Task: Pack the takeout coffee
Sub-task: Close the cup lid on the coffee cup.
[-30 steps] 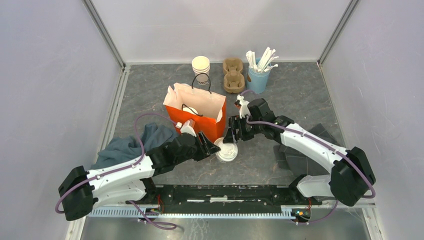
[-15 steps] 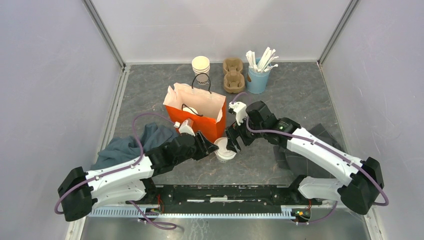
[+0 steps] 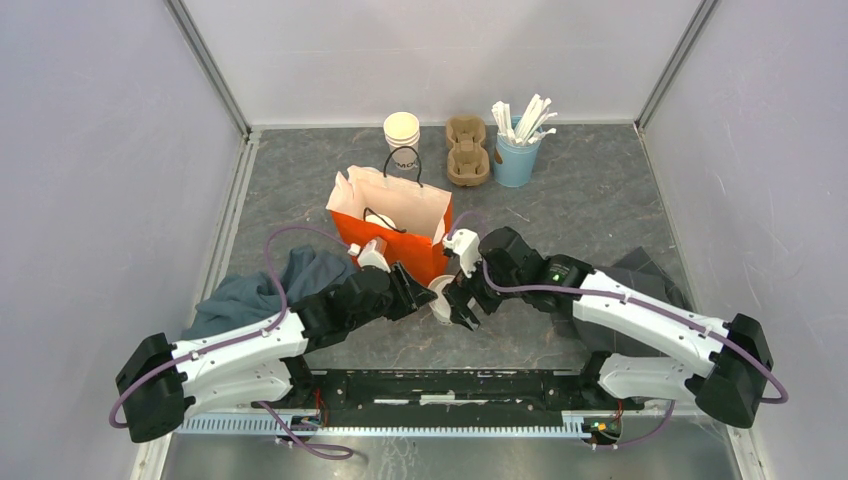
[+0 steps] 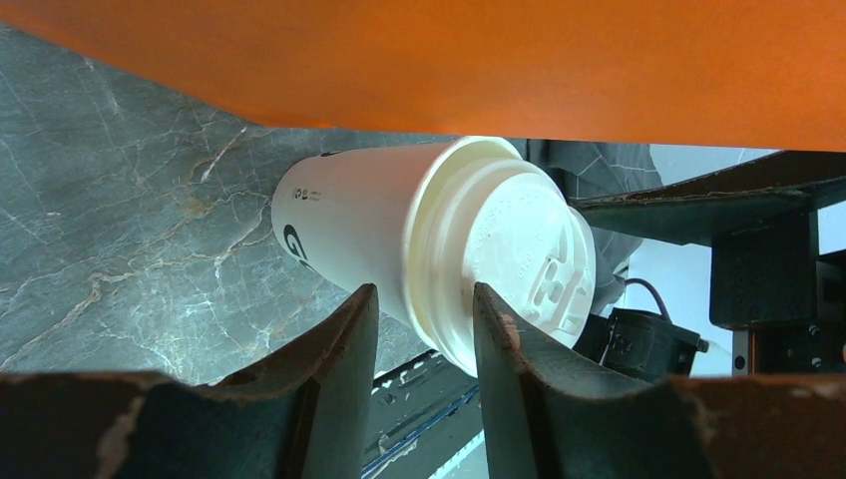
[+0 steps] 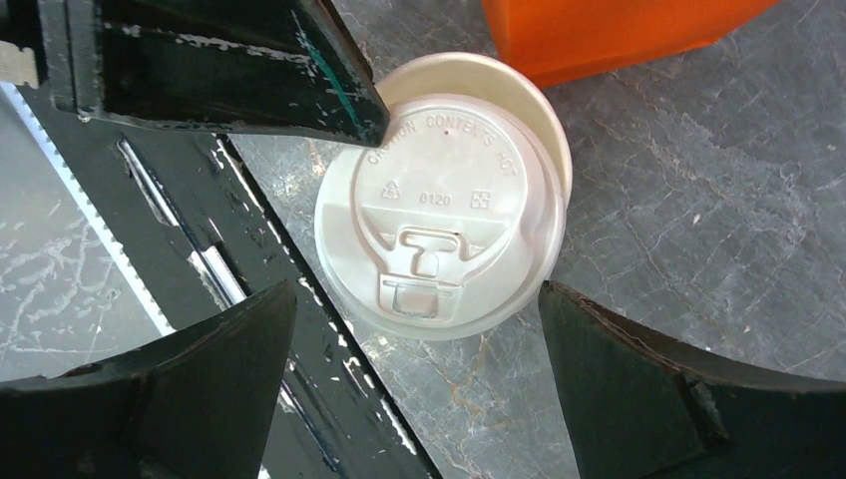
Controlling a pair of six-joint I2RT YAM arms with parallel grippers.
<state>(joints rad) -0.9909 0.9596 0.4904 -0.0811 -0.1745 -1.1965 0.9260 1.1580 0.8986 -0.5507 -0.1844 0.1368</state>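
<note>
Seen from above, the left gripper point(image 3: 424, 291) and the right gripper point(image 3: 463, 307) meet low over the grey, veined stone-look table point(image 3: 600, 190). They are just in front of an orange paper bag point(image 3: 400, 250) with a white lining and cord handles. Between them a small cream paper cup point(image 3: 438, 298) stands upright.

In the left wrist view the cup stands upright close beside the bag's flat orange wall. Its smooth side carries black print. The worn dark fingers point(image 4: 334, 344) stand part open at the rim of its round white plastic lid point(image 4: 519, 259).

In the right wrist view the lid faces the camera, showing embossed lettering and a moulded sip tab. The right gripper's jaws stand wide apart on either side of it, touching nothing.
</note>
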